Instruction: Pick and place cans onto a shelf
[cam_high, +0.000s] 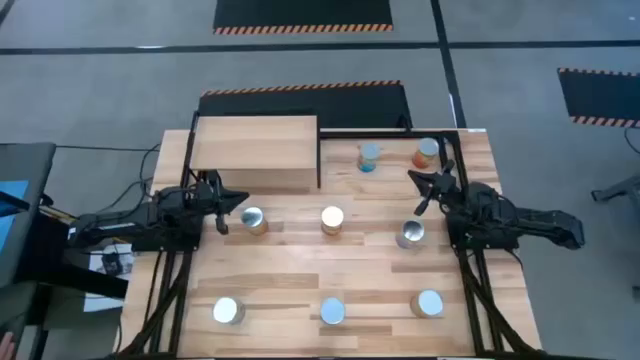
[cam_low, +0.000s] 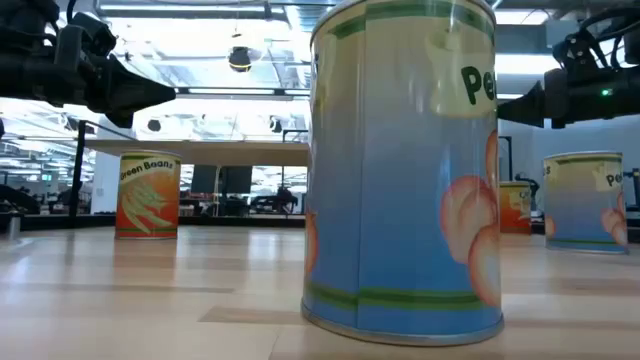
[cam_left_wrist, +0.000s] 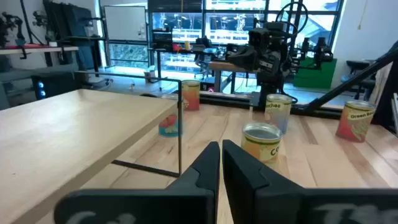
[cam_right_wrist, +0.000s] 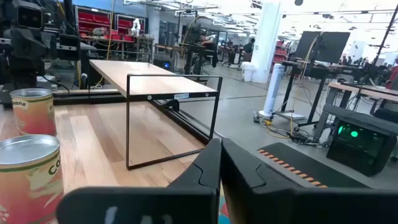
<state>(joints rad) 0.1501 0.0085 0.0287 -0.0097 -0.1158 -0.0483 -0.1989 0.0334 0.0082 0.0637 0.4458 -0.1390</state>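
Eight cans stand upright on the plank table: two at the far right (cam_high: 370, 157) (cam_high: 427, 152), three in a middle row (cam_high: 253, 220) (cam_high: 332, 219) (cam_high: 411, 233), and three in a near row (cam_high: 228, 311) (cam_high: 332, 312) (cam_high: 428, 303). The light-wood shelf (cam_high: 255, 150) stands at the far left, its top bare. My left gripper (cam_high: 238, 201) is shut and empty, hovering in front of the shelf beside the left middle can. My right gripper (cam_high: 420, 190) is shut and empty above the table between the far-right cans and the right middle can. Both sets of fingers show together in the wrist views (cam_left_wrist: 221, 158) (cam_right_wrist: 219, 158).
The shelf's black frame (cam_left_wrist: 180, 127) stands right beside my left gripper. In the low view the near-middle blue can (cam_low: 405, 170) fills the foreground. Bare planks lie between the can rows. Cables and a screen sit off the table's left edge (cam_high: 30, 215).
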